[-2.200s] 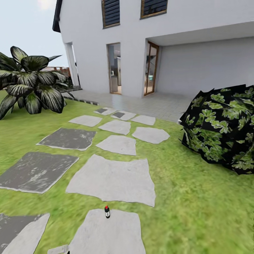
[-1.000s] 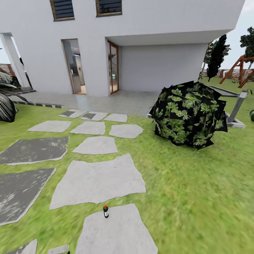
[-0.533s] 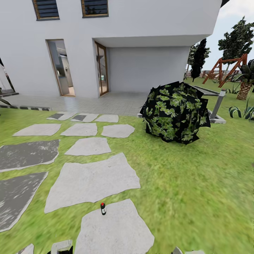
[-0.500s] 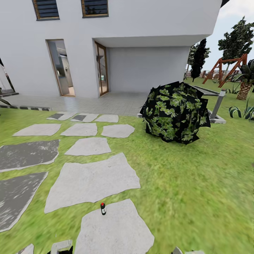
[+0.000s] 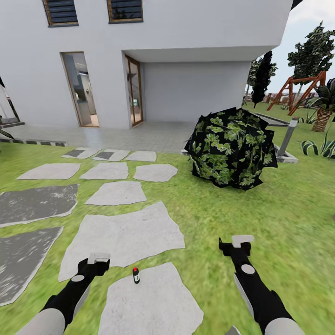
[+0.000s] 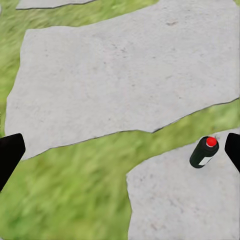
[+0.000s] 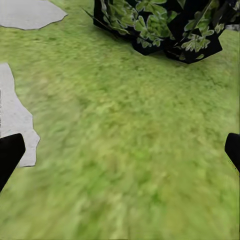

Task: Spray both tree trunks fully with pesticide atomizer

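Both arms reach forward and down, the left tool point(image 5: 98, 257) and right tool point(image 5: 242, 241) empty, jaws spread wide.

I count two arms reaching out in front of me, ending in the left gripper point(image 5: 98, 258) and the right gripper point(image 5: 242, 242), with one atomizer point(image 5: 136, 275) near them. Across the lawn I make out eleven stepping stones point(image 5: 122, 237), as best I can tell, and one round bush point(image 5: 230, 149) to the right. Farther off stand one white house point(image 5: 186, 28) with two upper windows point(image 5: 124, 10) and two doorways point(image 5: 80, 89), and at far right two dark conifers point(image 5: 262, 78) and one swing frame point(image 5: 298, 90).
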You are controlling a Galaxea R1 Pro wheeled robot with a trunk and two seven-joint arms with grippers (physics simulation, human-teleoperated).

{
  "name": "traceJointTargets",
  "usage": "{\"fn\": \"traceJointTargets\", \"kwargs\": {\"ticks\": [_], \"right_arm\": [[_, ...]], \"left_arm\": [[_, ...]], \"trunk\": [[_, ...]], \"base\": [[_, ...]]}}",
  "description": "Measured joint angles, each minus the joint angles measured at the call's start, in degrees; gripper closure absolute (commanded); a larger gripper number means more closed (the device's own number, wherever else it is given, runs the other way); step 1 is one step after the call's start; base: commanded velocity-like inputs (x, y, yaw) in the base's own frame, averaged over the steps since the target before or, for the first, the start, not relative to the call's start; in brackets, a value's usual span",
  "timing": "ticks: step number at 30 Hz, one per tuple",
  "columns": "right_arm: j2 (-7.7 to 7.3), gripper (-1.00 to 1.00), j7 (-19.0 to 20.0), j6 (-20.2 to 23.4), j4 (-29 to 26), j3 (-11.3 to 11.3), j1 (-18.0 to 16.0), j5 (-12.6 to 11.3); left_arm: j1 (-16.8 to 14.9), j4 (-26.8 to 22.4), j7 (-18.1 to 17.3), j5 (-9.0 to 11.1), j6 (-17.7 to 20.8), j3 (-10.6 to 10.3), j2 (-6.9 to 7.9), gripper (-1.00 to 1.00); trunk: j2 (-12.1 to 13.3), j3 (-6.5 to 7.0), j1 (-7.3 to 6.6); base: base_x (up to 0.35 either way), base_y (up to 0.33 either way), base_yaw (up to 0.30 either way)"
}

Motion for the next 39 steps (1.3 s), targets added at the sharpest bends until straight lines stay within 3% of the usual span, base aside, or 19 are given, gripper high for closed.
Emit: {"fn": "traceJointTargets", "kwargs": {"ticks": [15,22,39], "right_arm": [[0.46,-1.00,0.0,0.1,4.4,0.3,-1.0,0.2],[0.15,-1.00,0.0,0.1,4.7,0.3,-1.0,0.2],[0.15,-1.00,0.0,0.1,6.0,0.3,-1.0,0.1]], "left_arm": [[0.2,0.2,-0.3,0.1,0.3,0.1,0.05,-1.00],[0.2,0.3,-0.3,0.1,0.4,0.1,0.01,-1.00],[0.2,0.2,-0.2,0.2,0.3,0.2,0.08,-1.00]], "trunk": [[0.0,0.00,0.00],[0.0,0.07,0.00],[0.0,0.58,0.00]], "base": [[0.052,0.047,-0.014],[0.167,0.248,-0.245],[0.004,0.235,-0.289]]}}
